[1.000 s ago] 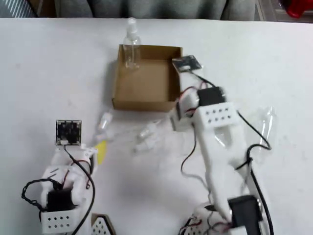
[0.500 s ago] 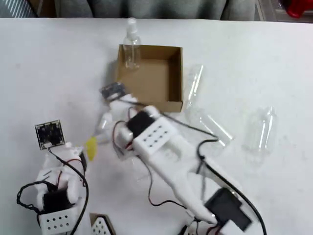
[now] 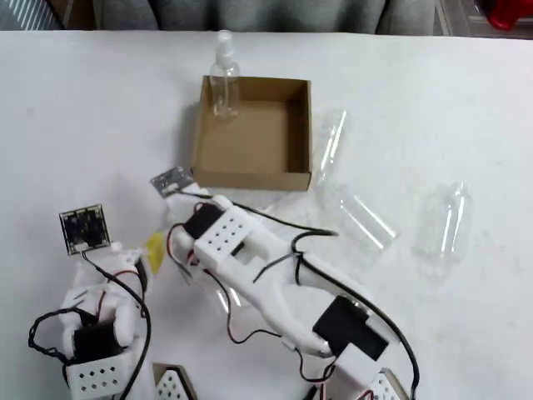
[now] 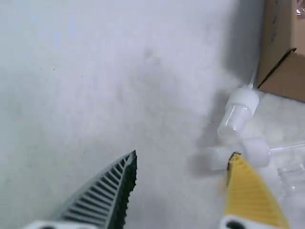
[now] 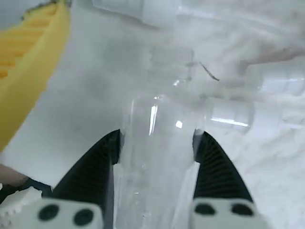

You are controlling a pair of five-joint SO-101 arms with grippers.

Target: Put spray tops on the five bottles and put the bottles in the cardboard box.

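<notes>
My right gripper [image 5: 157, 143] is shut on a clear, topless bottle [image 5: 157, 162] lying on the white table, one black finger on each side. Loose spray tops [image 5: 143, 7] and a clear cap [image 5: 228, 112] lie just beyond it. My right arm [image 3: 241, 246] stretches across in front of the cardboard box [image 3: 250, 177]. My left gripper [image 4: 183, 157] stands open close by, its yellow finger [image 3: 155, 250] next to two spray tops [image 4: 238, 112]. One bottle with a spray top [image 3: 223, 75] stands at the box's far left corner.
Three clear topless bottles lie to the right of the box: one beside its wall [image 3: 329, 146], one nearer the front [image 3: 358, 217], one farther right [image 3: 445, 221]. The box corner [image 4: 283, 47] stands beyond the spray tops. Cables trail along my right arm.
My right arm swung from the box's right front corner leftward across the table to the spray tops by my left gripper, uncovering the bottles on the right. The left arm shifted slightly left.
</notes>
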